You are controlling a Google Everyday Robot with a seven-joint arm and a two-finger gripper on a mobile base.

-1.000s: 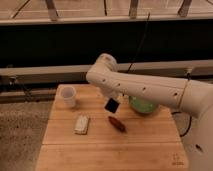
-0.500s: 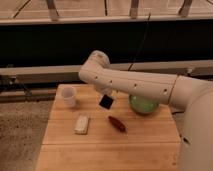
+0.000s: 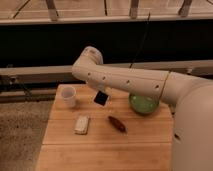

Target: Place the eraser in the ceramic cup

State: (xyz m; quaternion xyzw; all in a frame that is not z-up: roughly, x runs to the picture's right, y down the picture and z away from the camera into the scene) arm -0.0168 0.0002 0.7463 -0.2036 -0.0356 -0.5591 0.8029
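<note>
Wooden desk [image 3: 100,150] carries everything; the ceramic cup [image 3: 68,96] stands upright near its far-left corner and is the reference here. Black eraser [image 3: 101,98] is tilted on one corner, clear of the desk surface, just right of the cup and about level with it. It is not over the cup mouth, and there's a small gap between the two. The pincer [image 3: 99,93] sits right above the eraser, tucked under the white arm [image 3: 125,80] and mostly hidden by it. It's clamped fully down on the eraser's top edge. The arm comes in from the big white body far right of the cup and bends at an elbow above-right of the cup. Right of the cup, well apart, sits the green bowl [image 3: 144,104], partly covered by the arm. In front of the cup, slightly right, the pale rectangular pad [image 3: 82,124] lies flat. Front-right of the cup, past the pad and not touching it, lies the reddish-brown elongated object [image 3: 117,124].
</note>
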